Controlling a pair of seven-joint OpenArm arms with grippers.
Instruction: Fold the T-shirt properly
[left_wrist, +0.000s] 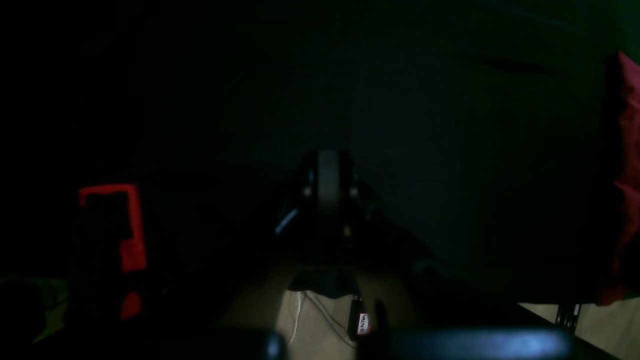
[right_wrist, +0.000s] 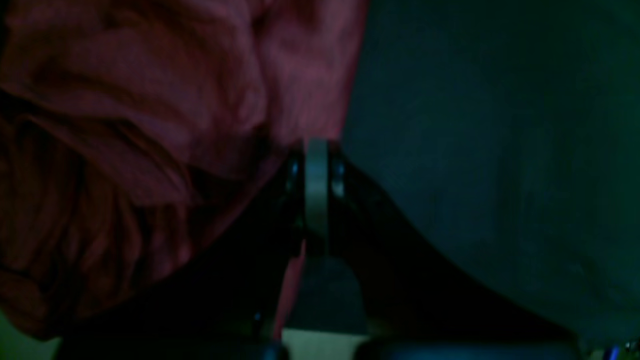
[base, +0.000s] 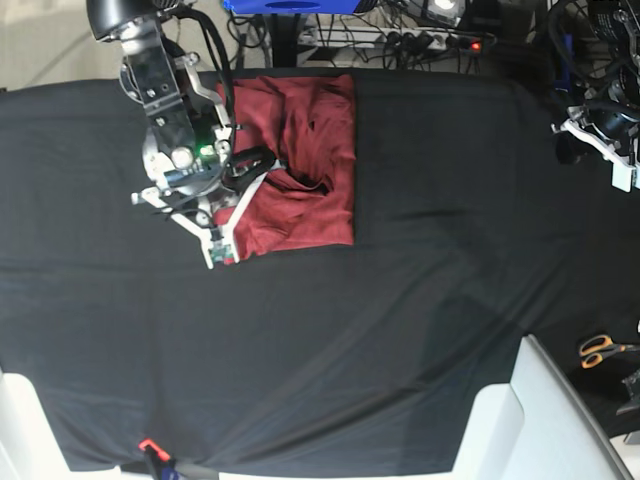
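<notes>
- Two closed jaws show in the left wrist view: the left gripper is shut on nothing above the black cloth sheet, parked away from the work. A sliver of the dusty brick-red knit T-shirt shows at the right edge.
- Right wrist view: the right gripper has its jaws together at the shirt's edge; a pinched strip of fabric seems to run between them, though the dim light makes this unsure.
- Base view: the shirt lies as a folded rectangle at the sheet's far side, with the right arm over its left edge, probably to tuck or press that side. Orange-handled scissors lie well apart.
</notes>
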